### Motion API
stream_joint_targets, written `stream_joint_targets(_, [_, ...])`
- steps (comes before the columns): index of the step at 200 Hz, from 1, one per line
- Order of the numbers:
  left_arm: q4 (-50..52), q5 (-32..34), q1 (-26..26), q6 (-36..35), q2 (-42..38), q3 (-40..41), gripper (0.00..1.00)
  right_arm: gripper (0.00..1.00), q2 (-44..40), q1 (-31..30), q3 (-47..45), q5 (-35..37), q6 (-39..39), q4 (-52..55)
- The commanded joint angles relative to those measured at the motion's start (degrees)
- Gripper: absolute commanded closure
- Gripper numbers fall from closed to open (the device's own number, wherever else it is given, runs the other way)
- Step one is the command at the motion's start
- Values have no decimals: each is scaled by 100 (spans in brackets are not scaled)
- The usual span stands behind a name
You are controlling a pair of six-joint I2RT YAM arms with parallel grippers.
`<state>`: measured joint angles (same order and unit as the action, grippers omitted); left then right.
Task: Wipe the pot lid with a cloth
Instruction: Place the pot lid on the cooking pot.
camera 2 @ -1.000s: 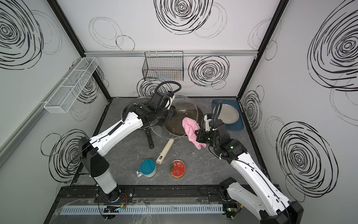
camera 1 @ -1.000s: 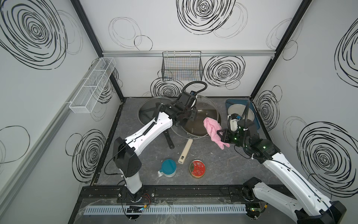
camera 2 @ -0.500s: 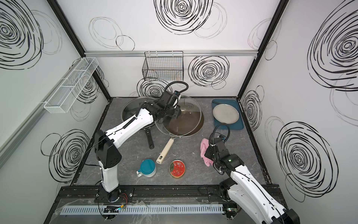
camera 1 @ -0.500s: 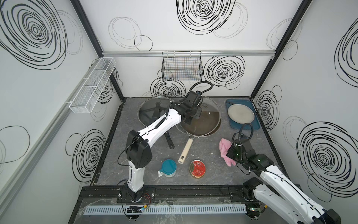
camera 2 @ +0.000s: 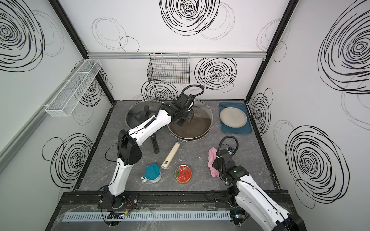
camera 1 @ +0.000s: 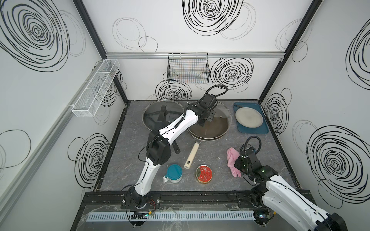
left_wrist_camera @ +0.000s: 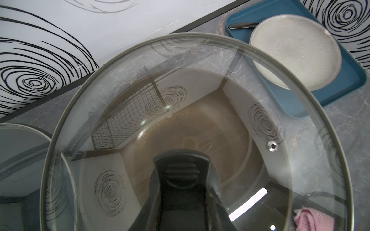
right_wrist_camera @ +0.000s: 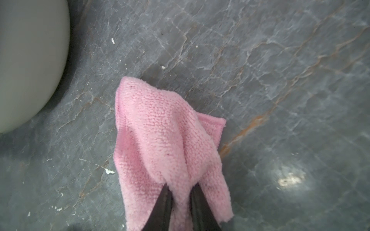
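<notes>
Lying lengthwise front to back, the cloth [camera 1: 231, 160] has a fold pinched by the right hand [right_wrist_camera: 181, 193].

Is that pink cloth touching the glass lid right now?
Apart. In a top view the pink cloth lies on the table, well clear of the glass lid.

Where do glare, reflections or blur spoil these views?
Left wrist view: the glass lid mirrors the wire basket and carries a bright streak. Right wrist view: cloth sharp, a glare patch on the tabletop. Top views: evenly lit, sharp.
</notes>
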<state>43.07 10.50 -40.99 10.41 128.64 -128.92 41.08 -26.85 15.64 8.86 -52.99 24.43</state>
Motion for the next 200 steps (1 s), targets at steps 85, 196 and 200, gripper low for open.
stream_joint_targets(85, [-128, 391, 119, -32, 482, -1215, 100, 51, -343, 79, -385, -353, -302, -364])
stream_joint_targets(196, [33, 331, 144, -84, 775, -1369, 100, 46, -417, 174, -502, -561, -403, -448])
stream_joint_targets(200, [35, 330, 145, -90, 780, -1370, 100, 46, -418, 172, -503, -561, -409, -447])
